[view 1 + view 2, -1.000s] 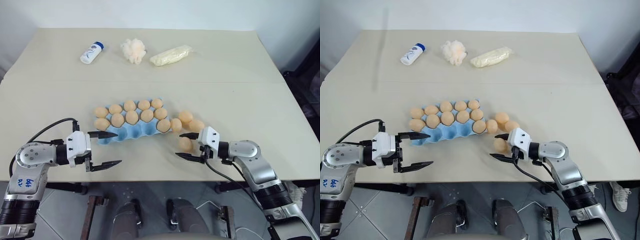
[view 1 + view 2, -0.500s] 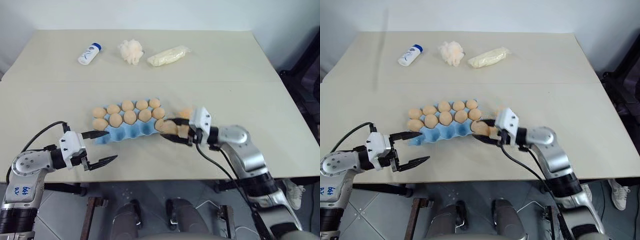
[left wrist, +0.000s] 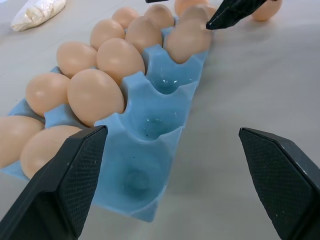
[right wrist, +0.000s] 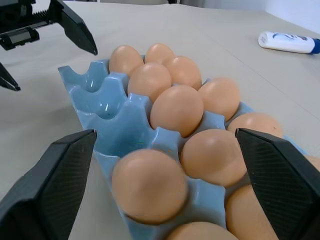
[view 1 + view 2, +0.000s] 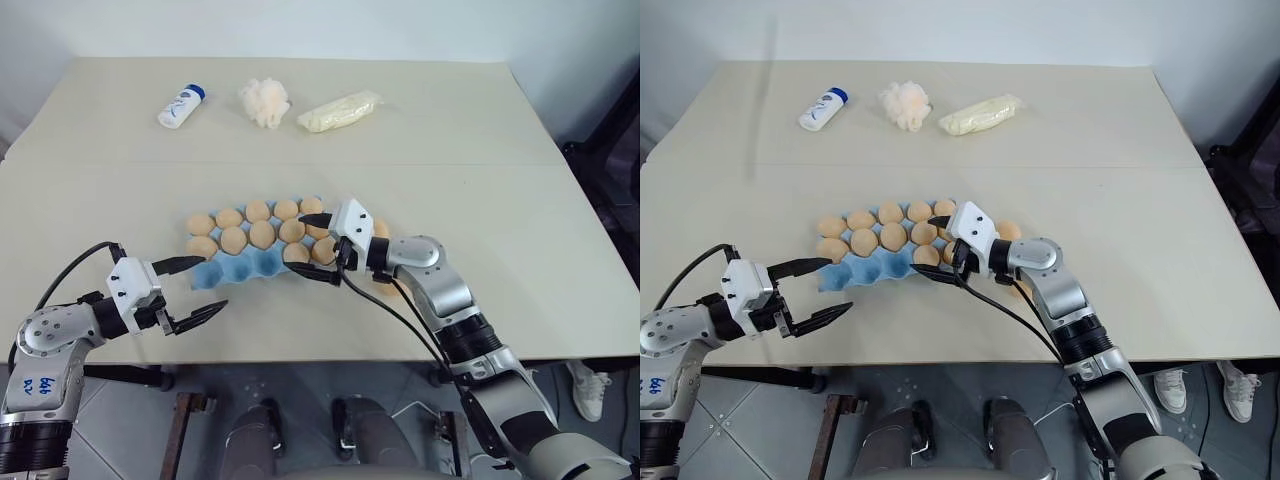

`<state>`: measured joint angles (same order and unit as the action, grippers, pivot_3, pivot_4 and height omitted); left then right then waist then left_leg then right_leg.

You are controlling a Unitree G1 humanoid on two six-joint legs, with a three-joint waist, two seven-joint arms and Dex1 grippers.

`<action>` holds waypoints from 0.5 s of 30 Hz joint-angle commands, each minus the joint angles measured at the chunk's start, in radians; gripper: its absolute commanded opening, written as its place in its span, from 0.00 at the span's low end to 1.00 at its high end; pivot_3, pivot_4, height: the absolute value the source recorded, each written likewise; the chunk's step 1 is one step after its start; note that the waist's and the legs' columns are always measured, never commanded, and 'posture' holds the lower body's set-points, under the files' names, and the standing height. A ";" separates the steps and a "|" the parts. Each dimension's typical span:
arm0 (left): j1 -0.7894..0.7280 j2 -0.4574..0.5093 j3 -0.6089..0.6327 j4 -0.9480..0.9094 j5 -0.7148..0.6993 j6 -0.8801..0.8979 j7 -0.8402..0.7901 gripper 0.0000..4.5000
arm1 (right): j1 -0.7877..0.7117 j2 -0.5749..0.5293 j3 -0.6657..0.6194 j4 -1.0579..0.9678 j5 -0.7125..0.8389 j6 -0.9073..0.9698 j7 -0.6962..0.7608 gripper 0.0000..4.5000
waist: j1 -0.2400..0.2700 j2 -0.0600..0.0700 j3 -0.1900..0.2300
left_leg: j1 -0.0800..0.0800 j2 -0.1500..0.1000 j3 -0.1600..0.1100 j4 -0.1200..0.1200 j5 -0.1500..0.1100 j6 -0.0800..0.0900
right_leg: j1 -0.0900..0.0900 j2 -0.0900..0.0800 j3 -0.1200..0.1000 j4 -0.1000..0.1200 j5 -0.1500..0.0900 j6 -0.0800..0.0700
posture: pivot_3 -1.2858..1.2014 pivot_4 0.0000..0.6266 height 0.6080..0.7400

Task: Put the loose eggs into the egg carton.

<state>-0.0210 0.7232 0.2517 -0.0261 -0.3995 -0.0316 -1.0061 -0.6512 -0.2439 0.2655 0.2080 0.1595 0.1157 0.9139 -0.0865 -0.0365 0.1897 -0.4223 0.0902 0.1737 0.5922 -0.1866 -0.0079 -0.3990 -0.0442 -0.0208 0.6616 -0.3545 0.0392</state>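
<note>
We see a big tan table point(image 5: 480, 190). In the middle of it sits the blue egg carton point(image 5: 262, 262). Most of its cups hold eggs point(image 5: 248, 226). Three cups in the near row, at the left end, have nothing in them. One egg point(image 5: 296, 253) sits in the near row, right between the fingers of the right gripper point(image 5: 311, 246). Those fingers are spread wide and are not squeezing it. A few loose eggs point(image 5: 380, 229) lie on the table just past the right end of the carton, partly hidden by the arm. The left gripper point(image 5: 195, 290) floats just beside the left end of the carton. Its fingers are wide apart and hold nothing. At the far side of the table lie a cream packet point(image 5: 341, 111), a fluffy white puff point(image 5: 265, 102) and a little white bottle point(image 5: 182, 105) with a blue cap.
</note>
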 commanded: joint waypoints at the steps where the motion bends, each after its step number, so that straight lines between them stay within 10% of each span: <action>1: 0.000 -0.006 -0.010 -0.040 -0.005 0.004 0.004 1.00 | 0.057 -0.076 -0.068 -0.169 0.063 0.023 0.035 0.99 | 0.006 0.000 0.000 | 0.000 0.000 0.000 0.000 0.000 0.000 | 0.000 0.000 0.000 0.000 0.000 0.000 | 0.52 0.24 1.00; 15: -0.114 -0.033 -0.171 -0.025 0.040 0.023 -0.038 1.00 | 0.666 -0.402 -0.484 -0.497 0.247 0.043 0.064 0.99 | 0.008 0.000 0.000 | 0.001 -0.001 -0.001 -0.001 -0.001 0.001 | 0.003 0.000 0.000 -0.003 0.000 0.000 | 0.52 0.24 1.00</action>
<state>-0.1197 0.6921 0.0929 -0.0410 -0.3686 0.0072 -1.0354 -0.0184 -0.6328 -0.1734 -0.2463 0.3801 0.1756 0.9797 -0.0787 -0.0364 0.1896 -0.4201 0.0897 0.1728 0.5918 -0.1873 -0.0069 -0.3955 -0.0435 -0.0206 0.6591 -0.3545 0.0394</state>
